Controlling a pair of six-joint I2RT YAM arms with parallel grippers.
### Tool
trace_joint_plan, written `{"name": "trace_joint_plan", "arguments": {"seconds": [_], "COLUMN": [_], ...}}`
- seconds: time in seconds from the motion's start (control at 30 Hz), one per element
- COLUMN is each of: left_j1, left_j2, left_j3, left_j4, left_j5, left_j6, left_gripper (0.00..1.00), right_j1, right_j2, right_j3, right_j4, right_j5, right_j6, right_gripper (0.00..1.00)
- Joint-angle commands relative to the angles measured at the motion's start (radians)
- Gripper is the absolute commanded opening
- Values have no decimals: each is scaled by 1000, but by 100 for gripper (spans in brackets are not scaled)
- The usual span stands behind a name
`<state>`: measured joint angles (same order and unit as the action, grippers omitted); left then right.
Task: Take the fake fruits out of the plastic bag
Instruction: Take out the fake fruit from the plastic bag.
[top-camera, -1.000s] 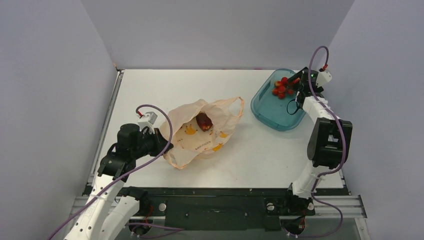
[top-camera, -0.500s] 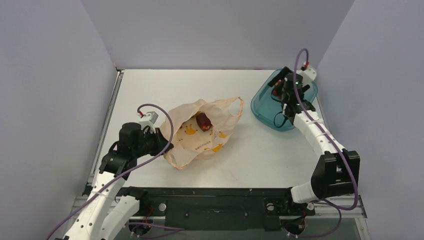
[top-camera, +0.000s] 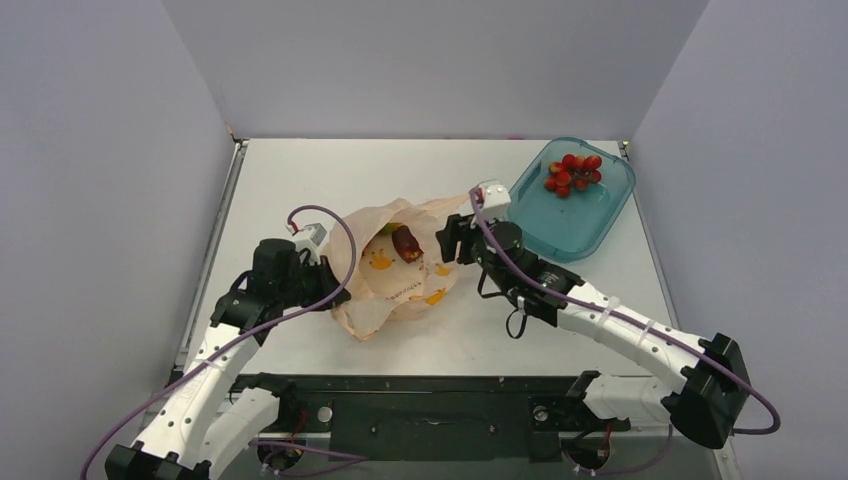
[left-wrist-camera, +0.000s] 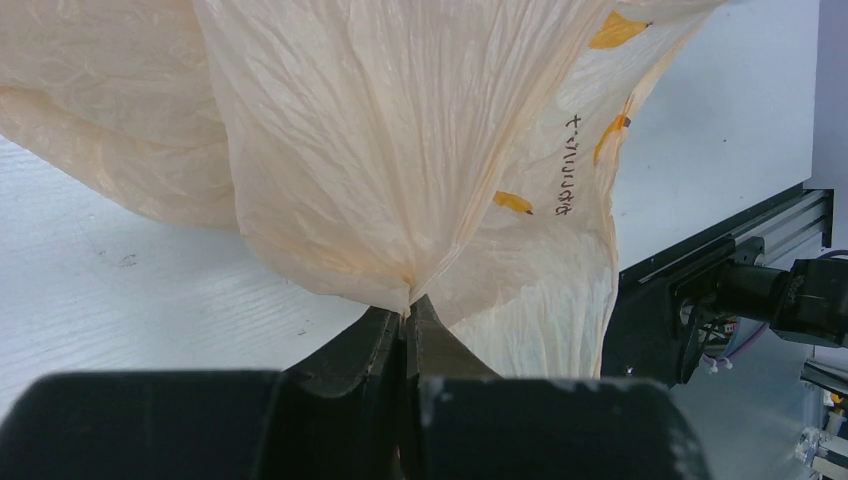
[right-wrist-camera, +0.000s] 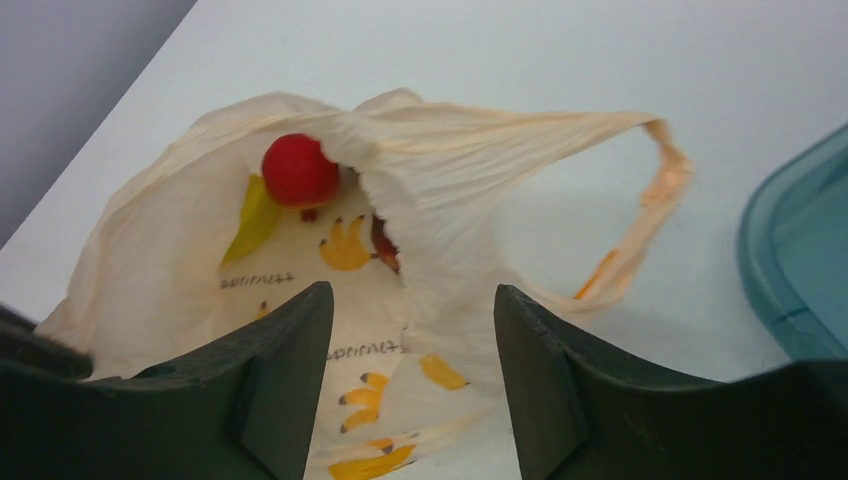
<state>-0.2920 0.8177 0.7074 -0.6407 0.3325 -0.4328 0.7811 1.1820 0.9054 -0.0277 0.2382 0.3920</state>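
The pale-orange plastic bag lies mid-table with its mouth open. My left gripper is shut on the bag's near-left edge; the left wrist view shows the film bunched between its closed jaws. My right gripper is open and empty, just right of the bag's mouth and apart from it. Inside the bag I see a red ball, a yellow-green fruit and part of a dark maroon fruit, which also shows from above. The red berry cluster lies in the teal tub.
The teal translucent tub stands at the back right; its edge shows in the right wrist view. The bag's loop handle sticks out toward the tub. Grey walls close in the table on three sides.
My right arm has swung left from over the tub to the bag's mouth, leaving the berry cluster in the tub. My left gripper keeps its hold on the bag.
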Motion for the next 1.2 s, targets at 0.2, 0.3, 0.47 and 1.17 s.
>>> {"name": "trace_joint_plan", "arguments": {"seconds": [0.2,0.3,0.47,1.17], "left_j1": [-9,-17,-30,-53], "left_j2": [-15,-32,-48,-30], "left_j3": [33,31,29,34], "left_j4": [11,13,14,5], "left_j5": [-1,-8,-19,-40], "left_j6": [4,3,-1,-6], "left_gripper": [0,0,0,0], "right_j1": [183,192,195,191], "right_j2": [202,291,453,794], "right_j3": [54,92,163,404], "right_j4": [145,161,196,181], "right_j5": [-44,-46,-17,306], "right_j6": [-148,-171,-215,-343], "right_gripper": [37,36,35,70]}}
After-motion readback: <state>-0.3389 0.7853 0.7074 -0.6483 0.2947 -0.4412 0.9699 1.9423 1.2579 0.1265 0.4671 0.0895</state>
